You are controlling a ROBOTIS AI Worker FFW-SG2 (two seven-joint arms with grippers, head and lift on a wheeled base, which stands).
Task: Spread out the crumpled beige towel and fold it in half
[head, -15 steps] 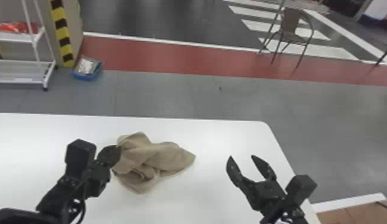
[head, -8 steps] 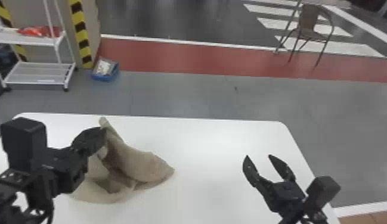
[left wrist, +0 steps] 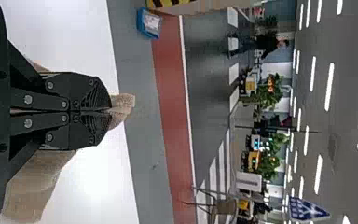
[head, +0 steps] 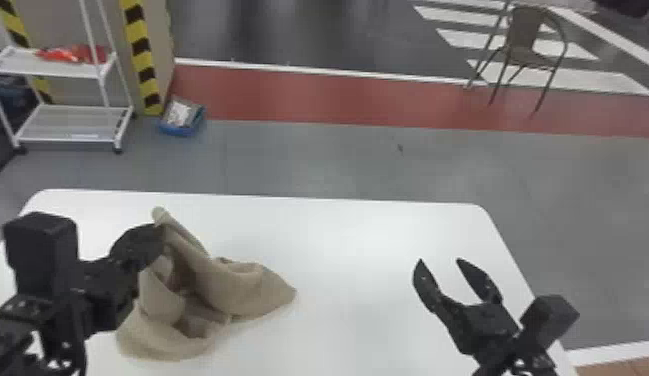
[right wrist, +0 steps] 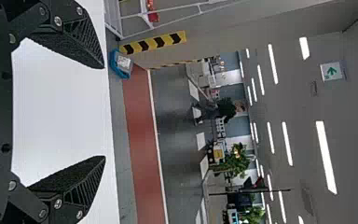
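Note:
In the head view my left gripper [head: 160, 235] is shut on an upper edge of the beige towel [head: 238, 290], at the left part of the table. The towel's held part is raised, while the rest lies bunched and creased on the white surface. In the left wrist view both fingers of the left gripper [left wrist: 111, 111] meet on the cloth, and a bit of towel [left wrist: 125, 101] pokes out past the tips. My right gripper [head: 440, 262] stands open at the table's right side, apart from the towel; the right wrist view shows the gripper [right wrist: 103, 112] with nothing between its fingers.
The white table [head: 368, 235] has its far edge and rounded corners in view. On the floor beyond are a white rack [head: 68, 125], a blue bin [head: 180, 120] and a chair [head: 528, 45]. A brown surface [head: 623, 367] lies at the lower right.
Compared with a second ago, the left gripper has lifted part of the towel, and the cloth has shifted left in the head view. That view has turned somewhat left. The right gripper remains open.

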